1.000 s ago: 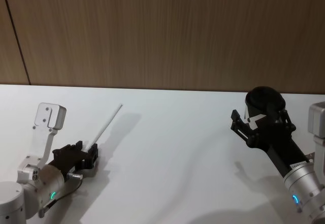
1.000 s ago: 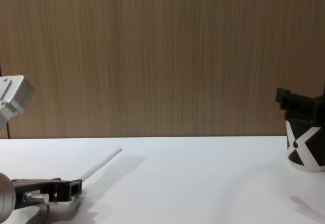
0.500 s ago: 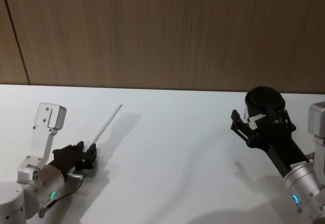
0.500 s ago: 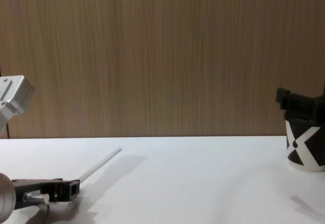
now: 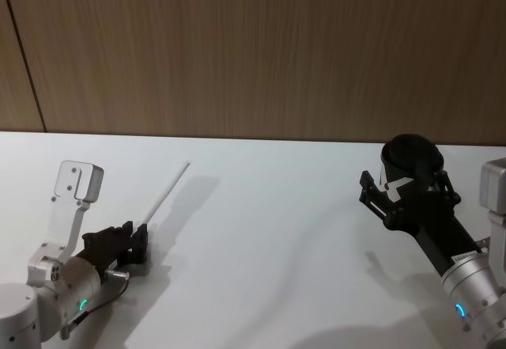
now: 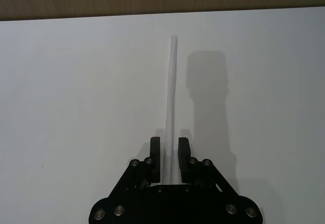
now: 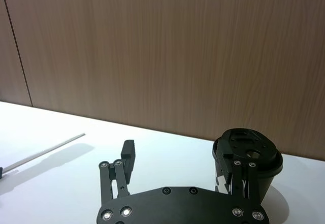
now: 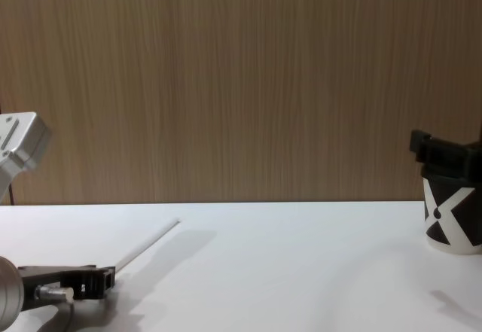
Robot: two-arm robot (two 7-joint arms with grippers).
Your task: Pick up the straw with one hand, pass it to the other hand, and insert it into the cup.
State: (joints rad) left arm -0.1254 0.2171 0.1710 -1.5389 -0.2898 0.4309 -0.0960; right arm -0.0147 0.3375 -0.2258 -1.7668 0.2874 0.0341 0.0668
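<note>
Pickup looks like the step in hand. The left gripper [image 6: 169, 144] lies low over the table [image 5: 269, 246] at the robot's near left, its jaws drawn narrow and bracketing the near end of the straw [image 6: 171, 92]. The straw lies flat, pointing away from the gripper toward the back wall. A sliver of white shows on either side of the straw, so the jaws seem not yet clamped. Taking the straw by its end leaves nearly all its length free, which suits a handover: the other hand would have plenty of straw to take hold of. The right gripper [image 7: 183, 152] is on the far right, spread wide and holding nothing. It sits close up against the cup [image 8: 452, 219], which stands upright with its lid on, one finger just in front of it. Waiting there, open, it is presumably ready to receive the straw with only a short way to carry it to the lid.
</note>
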